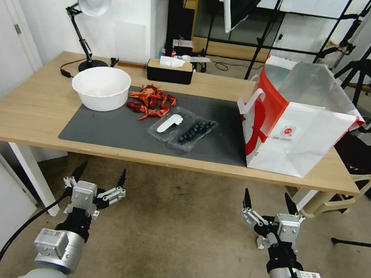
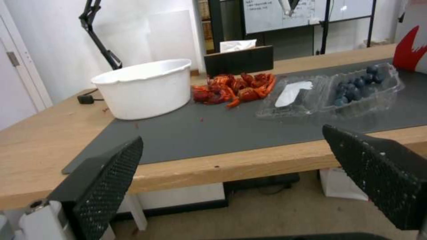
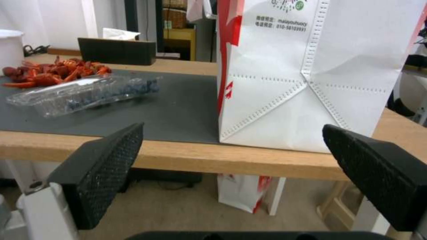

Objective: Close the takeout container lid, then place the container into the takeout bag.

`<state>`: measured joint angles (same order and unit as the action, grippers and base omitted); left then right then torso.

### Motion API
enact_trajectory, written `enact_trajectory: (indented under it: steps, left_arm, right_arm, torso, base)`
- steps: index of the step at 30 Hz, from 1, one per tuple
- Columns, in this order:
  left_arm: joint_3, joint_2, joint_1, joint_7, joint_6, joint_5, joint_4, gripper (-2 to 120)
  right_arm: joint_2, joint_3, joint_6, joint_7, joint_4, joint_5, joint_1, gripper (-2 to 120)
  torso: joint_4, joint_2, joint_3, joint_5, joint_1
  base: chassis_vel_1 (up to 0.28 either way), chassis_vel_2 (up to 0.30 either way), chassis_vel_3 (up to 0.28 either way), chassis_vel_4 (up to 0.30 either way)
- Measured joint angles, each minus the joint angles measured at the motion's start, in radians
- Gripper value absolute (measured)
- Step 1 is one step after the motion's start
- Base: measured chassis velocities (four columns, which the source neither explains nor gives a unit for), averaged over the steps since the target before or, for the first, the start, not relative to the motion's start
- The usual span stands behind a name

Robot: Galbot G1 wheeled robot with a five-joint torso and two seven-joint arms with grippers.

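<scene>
Both grippers are held level in front of the tabletop, a little above its height. The left gripper sits at about seven o'clock in the head view, jaws spread wide and holding nothing. The right gripper mirrors it at five o'clock, jaws just as far apart and just as empty.

Up on the dark mat, the takeout container lies wide open, flat on its back. The lid with its white label is folded out toward the red crayfish, and the berry tray holds the dark blueberries on the side nearer the takeout bag.

From the left wrist, the container lies beyond the table edge, well apart from the jaws and over toward the right-hand one. From the right wrist, the container lies off past the left-hand jaw, and the bag stands upright between the jaws, farther back, on the tabletop.

A white bowl sits at the mat's ten o'clock corner, just beside the crayfish.
</scene>
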<state>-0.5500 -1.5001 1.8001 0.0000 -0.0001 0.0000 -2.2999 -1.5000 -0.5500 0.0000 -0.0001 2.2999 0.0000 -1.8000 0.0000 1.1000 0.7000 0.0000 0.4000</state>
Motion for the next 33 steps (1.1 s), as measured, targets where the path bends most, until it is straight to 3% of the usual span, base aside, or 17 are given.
enact_trajectory:
  steps: [15,19,22,33]
  left_arm:
    - [0.011,-0.004,0.0,-0.003,0.005,-0.006,-0.006,100]
    - [0.155,-0.063,-0.009,-0.041,0.082,-0.075,-0.11,100]
    - [0.204,-0.084,-0.02,-0.051,0.089,-0.109,-0.142,100]
    - [0.206,-0.083,-0.025,-0.047,0.07,-0.121,-0.141,100]
  right_arm:
    - [-0.005,0.003,-0.001,-0.012,0.0,-0.001,-0.001,100]
    - [-0.064,0.044,-0.017,-0.156,-0.007,-0.038,-0.024,100]
    - [-0.081,0.051,-0.013,-0.197,-0.008,-0.045,-0.028,100]
    - [-0.084,0.046,-0.005,-0.195,0.015,-0.045,-0.025,100]
  torso:
    - [0.0,0.0,0.0,0.0,0.0]
    - [-0.0002,0.0,0.0,0.0003,0.0]
    - [0.0,0.0,0.0,0.0002,0.0]
    - [0.0,0.0,0.0,-0.0001,0.0]
  base:
    - [0.0,0.0,0.0,0.0]
    - [0.0,0.0,0.0,0.0]
    - [0.0,0.0,0.0,0.0]
    - [0.0,0.0,0.0,0.0]
